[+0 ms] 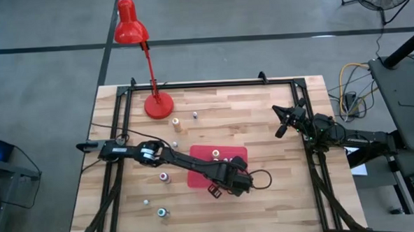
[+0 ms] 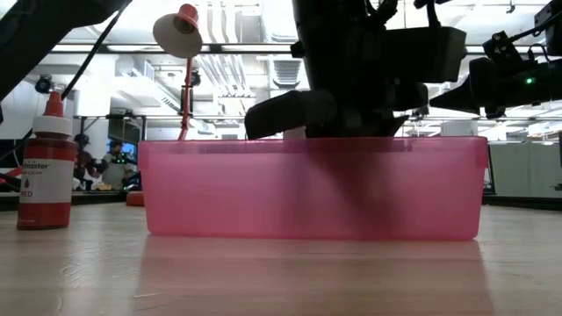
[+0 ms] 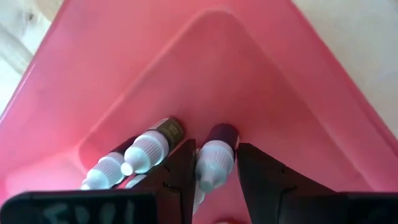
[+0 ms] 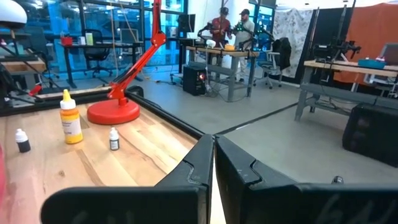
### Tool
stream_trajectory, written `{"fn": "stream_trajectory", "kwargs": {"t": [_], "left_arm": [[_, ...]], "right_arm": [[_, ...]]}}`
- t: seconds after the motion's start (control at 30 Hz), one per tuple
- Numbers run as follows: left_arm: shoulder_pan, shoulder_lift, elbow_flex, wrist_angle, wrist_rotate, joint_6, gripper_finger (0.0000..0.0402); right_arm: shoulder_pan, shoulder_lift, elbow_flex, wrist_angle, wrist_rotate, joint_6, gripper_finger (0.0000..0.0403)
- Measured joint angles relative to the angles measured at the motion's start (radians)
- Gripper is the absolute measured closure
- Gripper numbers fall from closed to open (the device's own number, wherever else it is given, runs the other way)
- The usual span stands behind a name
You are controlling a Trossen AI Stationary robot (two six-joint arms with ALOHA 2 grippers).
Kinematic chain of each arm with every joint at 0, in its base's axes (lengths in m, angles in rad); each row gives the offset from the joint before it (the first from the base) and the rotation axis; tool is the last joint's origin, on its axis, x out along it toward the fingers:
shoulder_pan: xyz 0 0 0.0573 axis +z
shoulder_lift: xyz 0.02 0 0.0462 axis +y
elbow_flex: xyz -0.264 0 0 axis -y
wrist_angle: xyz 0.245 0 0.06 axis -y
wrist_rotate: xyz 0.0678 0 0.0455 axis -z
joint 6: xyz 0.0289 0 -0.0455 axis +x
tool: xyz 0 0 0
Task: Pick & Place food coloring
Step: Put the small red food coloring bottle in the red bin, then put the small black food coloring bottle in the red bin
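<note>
Closest up, between two dark fingers point(image 3: 186, 168) of left end effector point(image 3: 217, 149): purple food coloring bottle point(image 3: 222, 134) with whitish cap, lying low inside pink tray point(image 3: 280, 93), tucked near an inner corner. Narrow opening, barely wider than the bottle; impossible to tell whether pressing on it or clear of it. Judged as the release step.

Open further before lifting, then rise straight up and away, so as not to drag the bottle or nudge the capped bottles point(image 3: 149, 146) lying just beside it. Keep off the tray wall while rising.

Likely next picks on the wooden surface point(image 1: 280, 190): loose bottle point(image 1: 163, 177) beside the tray, another point(image 1: 161, 212) nearer the front edge, a yellow one point(image 1: 175, 124) and a small one point(image 1: 194, 116) near the red lamp point(image 1: 157, 104). Red bottle point(image 2: 46, 167) upright, well apart from the tray in the low view. Mind the lamp's base and stem when reaching for the far pair.

Right end effector point(image 4: 213, 162) closed on nothing, parked over the right edge, out of the way.
</note>
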Motion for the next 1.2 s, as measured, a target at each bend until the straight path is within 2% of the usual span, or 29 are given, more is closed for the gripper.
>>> {"fn": "stream_trajectory", "kwargs": {"t": [0.17,0.37,0.73,0.97,1.2], "left_arm": [[0.0,-0.009,-0.001,-0.003,-0.059,0.003,0.0311],[0.001,-0.047,0.015,-0.027,-0.075,-0.024,0.0311],[0.01,-0.158,0.041,-0.104,-0.082,-0.202,0.0307],[0.065,-0.234,0.059,-0.124,-0.097,-0.423,0.0248],[0.185,-0.297,0.055,-0.187,-0.108,-0.706,0.0191]], "right_arm": [[0.0,0.0,0.0,0.0,0.0,-0.01,0.0394],[0.0,0.0,0.0,0.0,0.0,0.001,0.0394],[0.0,-0.002,0.0,0.0,0.0,-0.01,0.0394],[0.0,0.001,0.0,0.0,0.0,-0.004,0.0394],[0.0,0.005,0.0,0.0,0.0,0.005,0.0394]]}}
